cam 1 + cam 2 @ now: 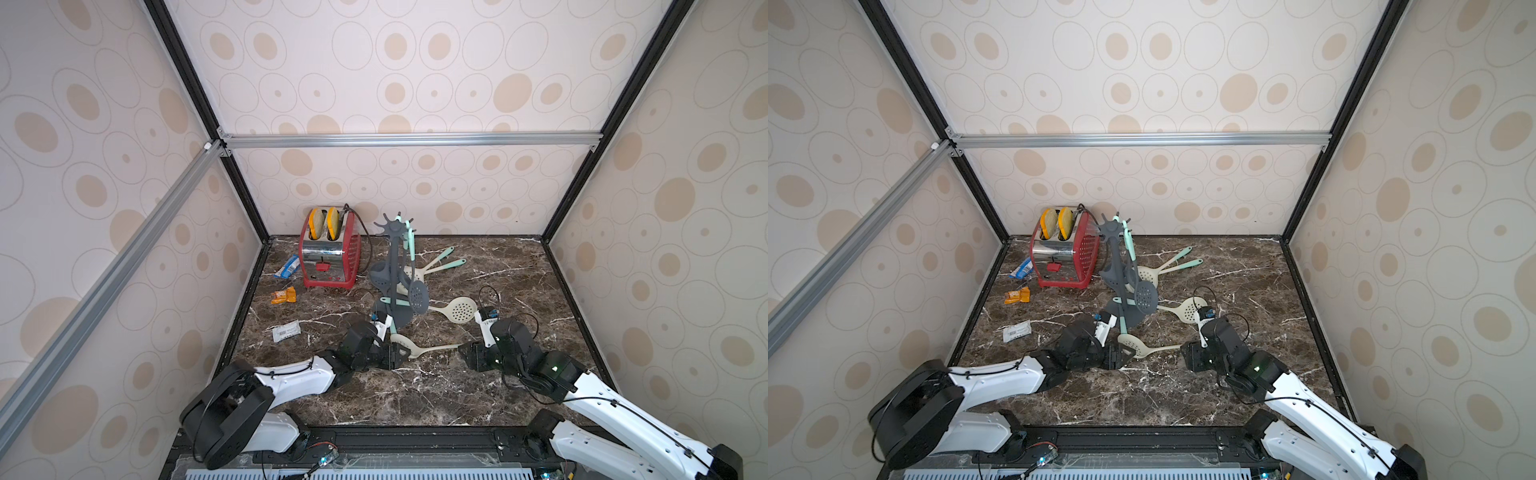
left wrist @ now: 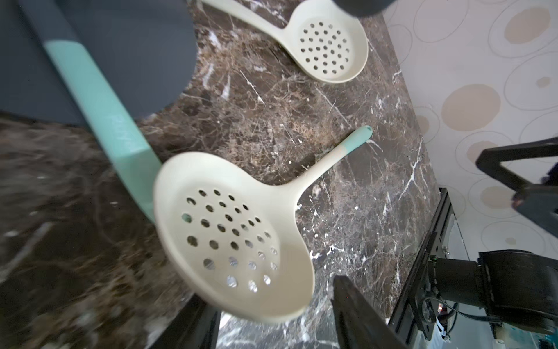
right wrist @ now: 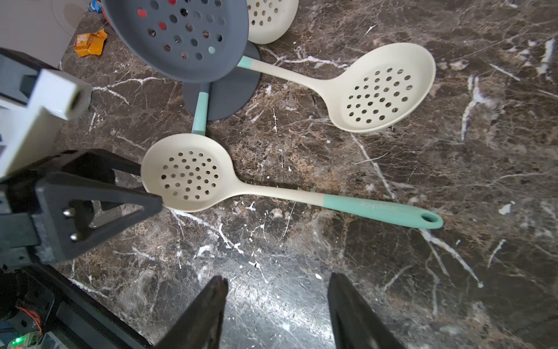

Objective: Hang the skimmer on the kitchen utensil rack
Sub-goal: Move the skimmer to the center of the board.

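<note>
Pickup step. Nearest skimmer [image 3: 187,176] lies on table [image 3: 332,256], near rack [image 1: 390,227] base. Your left gripper [image 2: 268,290] straddles bowl, clamp unclear; right gripper [image 3: 276,302] open, empty. Next: secure grip, lift, thread handle hole onto hook.

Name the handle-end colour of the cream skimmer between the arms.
Mint green handle end; best seen in the right wrist view.

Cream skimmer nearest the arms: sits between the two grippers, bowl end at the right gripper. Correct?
No. The cream skimmer does sit between the two grippers, but its bowl end is at the left gripper; the mint handle points toward the right gripper. The right wrist view shows it.
</note>
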You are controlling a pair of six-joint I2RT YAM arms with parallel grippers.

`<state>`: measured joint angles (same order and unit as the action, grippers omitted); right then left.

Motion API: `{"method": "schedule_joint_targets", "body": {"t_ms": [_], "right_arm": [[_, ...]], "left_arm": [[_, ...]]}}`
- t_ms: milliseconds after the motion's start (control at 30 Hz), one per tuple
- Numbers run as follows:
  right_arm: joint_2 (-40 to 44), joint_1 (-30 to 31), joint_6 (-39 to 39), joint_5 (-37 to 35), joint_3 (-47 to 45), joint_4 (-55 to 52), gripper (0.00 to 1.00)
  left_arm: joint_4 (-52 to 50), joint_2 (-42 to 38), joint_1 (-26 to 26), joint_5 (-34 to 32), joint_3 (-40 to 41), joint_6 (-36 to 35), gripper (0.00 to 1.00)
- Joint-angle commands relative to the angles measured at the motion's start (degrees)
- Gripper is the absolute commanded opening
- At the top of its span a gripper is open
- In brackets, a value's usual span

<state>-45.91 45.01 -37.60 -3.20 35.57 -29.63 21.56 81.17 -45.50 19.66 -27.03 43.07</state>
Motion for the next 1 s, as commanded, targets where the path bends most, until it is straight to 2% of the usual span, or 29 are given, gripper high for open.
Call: {"method": "schedule_joint_targets", "body": {"t_ms": [0, 67, 133, 267, 333, 400, 467, 633, 967], "right_arm": [[1.2, -0.2, -0.7, -1.2, -0.9, -1.6, 0.58], [1.4, -0.3, -0.6, -1.1, -0.9, -1.6, 0.59], [1.7, -0.3, -0.5, -0.9, -1.1, -1.6, 0.59], [1.7, -0.3, 0.8, 0.2, -1.3, -1.3, 0.58], [1.0, -0.2, 1.4, 1.7, -1.1, -1.3, 0.56], [0.2, 0.3, 1.6, 2.2, -0.5, -1.3, 0.55], [-0.1, 1.4, 1.7, 1.4, -0.1, -1.2, 0.52], [2.4, 3.9, 3.9, -1.8, 2.4, -1.9, 0.51], [9.8, 3.8, 5.0, -5.1, 4.6, -6.2, 0.52]], "left_arm": [[6.6, 2.6, -2.8, -1.9, -3.9, 2.0, 0.61], [7.7, 1.9, -3.1, -3.3, -2.5, 2.7, 0.63], [5.9, -2.3, -3.0, -6.6, -0.3, 2.1, 0.71], [-6.8, -14.1, -2.8, -15.6, 2.3, 0.1, 0.82], [-12.6, -19.6, -1.5, -20.3, 3.5, 0.5, 0.8], [-15.7, -21.7, 1.6, -20.9, 4.2, 1.5, 0.76], [-17.4, -21.0, 3.9, -20.9, 3.9, 1.7, 0.71], [-18.5, -12.2, 4.2, -22.3, -0.6, -0.9, 0.66], [-15.7, -0.2, 4.2, -23.3, -7.9, -1.1, 0.65]]}}
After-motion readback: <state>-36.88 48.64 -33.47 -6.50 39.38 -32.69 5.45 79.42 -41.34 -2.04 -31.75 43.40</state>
